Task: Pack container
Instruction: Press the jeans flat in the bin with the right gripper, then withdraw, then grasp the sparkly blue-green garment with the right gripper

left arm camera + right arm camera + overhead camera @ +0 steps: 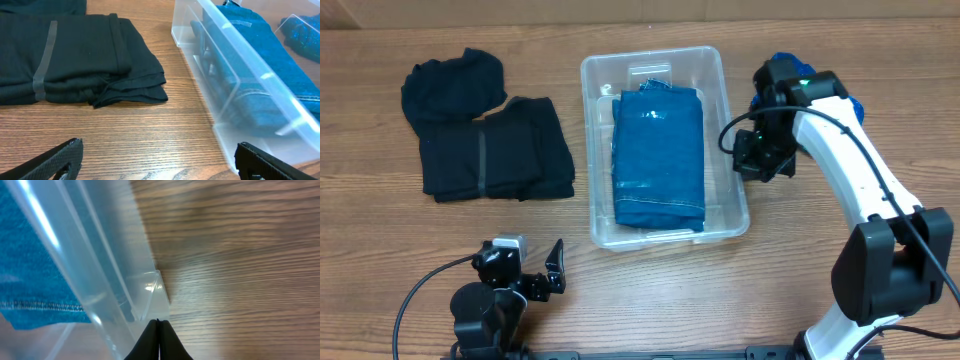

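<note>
Wooden surface carries the container at centre, a blue cloth folded inside. My left fingers gape wide, so I'd pinch the black stack through all its layers. My right fingers, pressed together, sit just beside the container's right wall.

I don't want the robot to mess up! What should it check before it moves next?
1. Blue garment folded inside container: ok.
2. Black clothes packed: not ok, they lie on the table left of it.
3. Left gripper open for grabbing: ok.
4. Right gripper open: not ok, shut.
5. Right gripper clear of the container wall: cannot tell.
</note>
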Available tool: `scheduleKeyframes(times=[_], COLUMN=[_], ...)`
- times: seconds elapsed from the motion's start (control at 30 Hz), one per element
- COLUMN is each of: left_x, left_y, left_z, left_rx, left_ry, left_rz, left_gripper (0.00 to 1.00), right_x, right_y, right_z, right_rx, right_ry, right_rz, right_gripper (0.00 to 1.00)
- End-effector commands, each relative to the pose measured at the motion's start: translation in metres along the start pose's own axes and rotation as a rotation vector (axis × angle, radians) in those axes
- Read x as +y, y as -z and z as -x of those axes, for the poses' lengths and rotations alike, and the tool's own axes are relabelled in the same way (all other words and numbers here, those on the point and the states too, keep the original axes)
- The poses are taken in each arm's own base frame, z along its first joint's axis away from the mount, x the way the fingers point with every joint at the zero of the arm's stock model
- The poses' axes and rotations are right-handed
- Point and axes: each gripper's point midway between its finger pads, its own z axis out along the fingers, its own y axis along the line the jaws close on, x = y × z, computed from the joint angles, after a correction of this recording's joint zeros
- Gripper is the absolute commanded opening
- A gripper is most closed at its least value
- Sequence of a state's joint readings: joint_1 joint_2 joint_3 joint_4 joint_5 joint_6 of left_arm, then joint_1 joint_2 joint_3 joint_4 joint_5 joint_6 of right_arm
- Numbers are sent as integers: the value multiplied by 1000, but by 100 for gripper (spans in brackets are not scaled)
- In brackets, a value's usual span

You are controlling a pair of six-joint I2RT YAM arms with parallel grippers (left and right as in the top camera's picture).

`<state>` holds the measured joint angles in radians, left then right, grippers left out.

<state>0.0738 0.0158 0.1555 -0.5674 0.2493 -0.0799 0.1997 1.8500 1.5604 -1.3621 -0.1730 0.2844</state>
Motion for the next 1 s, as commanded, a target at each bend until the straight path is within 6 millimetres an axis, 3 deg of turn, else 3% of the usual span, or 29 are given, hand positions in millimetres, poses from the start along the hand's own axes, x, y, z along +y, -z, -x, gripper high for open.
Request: scheduleKeyframes(times=[0.0,0.23,0.27,0.33,0.37,0.4,0.47,0.57,0.6,0.63,0.7,0.73,0.83,0.97], left_x=[1,1,1,1,1,1,1,1,1,1,1,1,1,1], left_y=[0,0,0,0,0,0,0,0,0,0,0,0,0,0], left_z=[0,0,1,0,0,1,0,0,0,0,0,0,0,0], left_rx=[-5,-5,-5,-5,-5,-5,-5,-5,-5,-5,-5,-5,-5,-5], left_ry=[16,15,16,16,15,15,15,15,15,15,15,15,16,15], left_rz=[4,4,4,4,4,4,4,4,4,4,4,4,4,4], left_gripper=[100,100,100,100,100,100,100,100,100,100,100,100,100,100], right_x=[22,24,16,-25,-32,-47,-76,-117,-136,-155,-183,-196,-218,-226], right_y=[-1,-1,0,19,32,59,87,107,114,123,138,148,163,147], right_z=[-9,-8,-4,15,25,45,66,86,91,97,106,112,123,143], right_rx=[11,1,-19,-114,-148,-221,-298,-354,-382,-424,-504,-565,-674,-681], right_ry=[49,45,43,-47,-74,-136,-228,-278,-298,-305,-310,-279,-191,-162], right_rz=[43,44,-3,-195,-190,-164,-126,32,102,156,212,246,257,270], right_gripper=[4,4,4,4,4,4,4,4,19,51,95,100,100,100])
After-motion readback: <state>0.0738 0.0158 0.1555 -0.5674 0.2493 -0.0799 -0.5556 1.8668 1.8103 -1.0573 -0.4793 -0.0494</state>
